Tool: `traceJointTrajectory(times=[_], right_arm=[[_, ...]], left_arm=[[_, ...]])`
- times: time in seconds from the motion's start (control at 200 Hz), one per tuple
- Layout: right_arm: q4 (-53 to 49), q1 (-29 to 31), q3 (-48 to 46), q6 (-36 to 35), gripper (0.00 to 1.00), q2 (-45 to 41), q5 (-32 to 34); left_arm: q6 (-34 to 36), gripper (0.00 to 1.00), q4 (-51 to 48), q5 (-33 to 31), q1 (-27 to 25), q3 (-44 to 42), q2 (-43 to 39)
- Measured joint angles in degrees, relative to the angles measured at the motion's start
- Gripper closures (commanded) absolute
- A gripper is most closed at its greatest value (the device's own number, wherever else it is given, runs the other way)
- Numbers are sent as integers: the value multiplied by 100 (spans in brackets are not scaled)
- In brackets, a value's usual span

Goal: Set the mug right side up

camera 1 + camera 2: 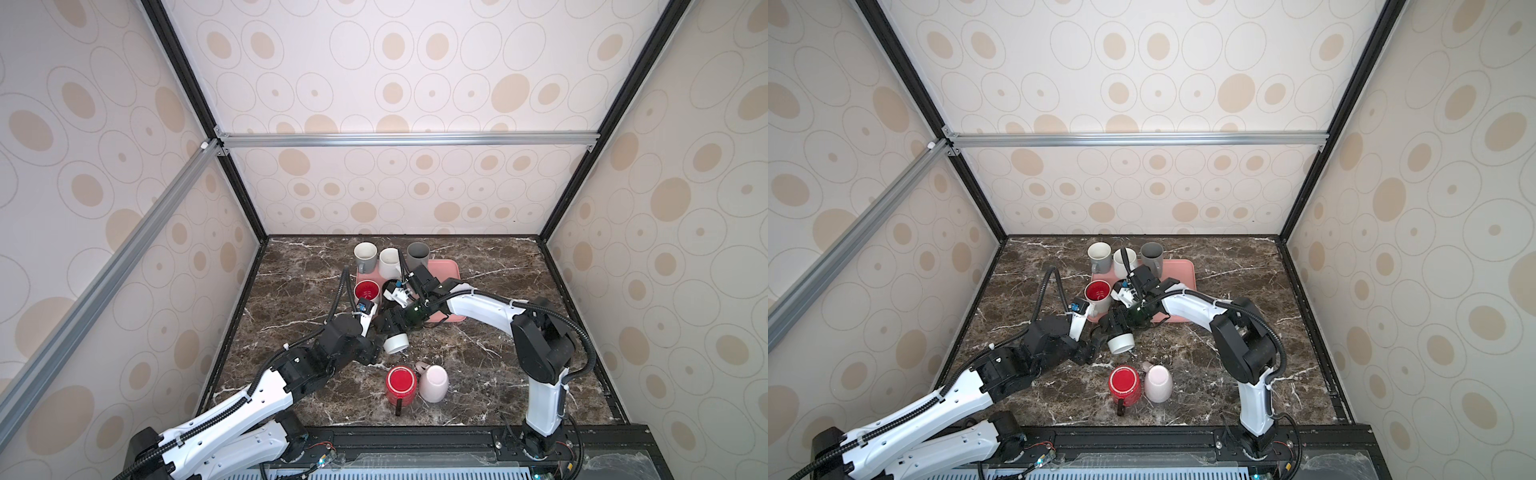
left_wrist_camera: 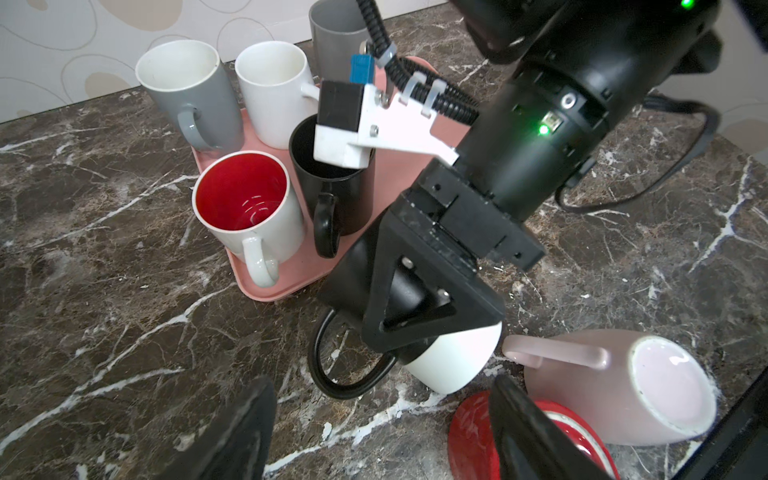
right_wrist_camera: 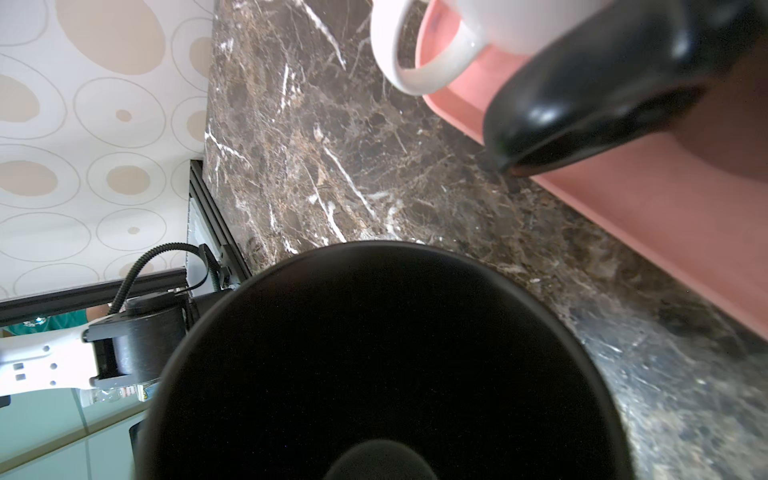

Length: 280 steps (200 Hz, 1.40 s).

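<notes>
A mug with a black upper body, white base [image 1: 395, 343] [image 1: 1121, 343] and black loop handle hangs tilted just above the marble, in front of the tray. My right gripper [image 2: 415, 316] is shut on its sides, its black fingers [image 2: 432, 299] clasping the dark part, the white base [image 2: 453, 361] pointing down toward the front. In the right wrist view the mug's dark mouth [image 3: 374, 353] fills the lower half. My left gripper [image 2: 386, 436] is open and empty, low over the marble just left of the held mug; its fingers [image 2: 245, 432] stand wide apart.
A pink tray [image 1: 451, 270] [image 2: 399, 183] at the back holds several upright mugs: grey [image 1: 365, 253], white [image 1: 390, 262], dark grey [image 1: 417, 253], red-lined [image 1: 368, 291] and black [image 2: 332, 195]. Near the front a red mug [image 1: 401, 384] stands upside down beside a pink mug [image 1: 434, 383] standing the same way.
</notes>
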Motion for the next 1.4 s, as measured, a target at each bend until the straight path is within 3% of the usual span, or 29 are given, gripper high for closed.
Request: traceJointTrajectory(times=[0.295, 0.55, 0.815, 1.105, 1.4], right_arm=[[289, -17, -444, 48, 63, -599, 232], [970, -42, -1075, 68, 63, -1211, 387], [1864, -42, -1781, 190, 64, -1751, 466], [2277, -39, -1801, 354, 65, -1803, 302], [2374, 44, -1902, 437, 65, -1952, 232]], left_arm=[[-479, 25, 61, 549, 531, -72, -295], [-1075, 25, 863, 2044, 1707, -704, -715], [-1797, 27, 1829, 3289, 2192, -1309, -796], [-2000, 47, 2367, 3648, 2284, -1397, -645], [-2011, 54, 2627, 3786, 2376, -1405, -402]])
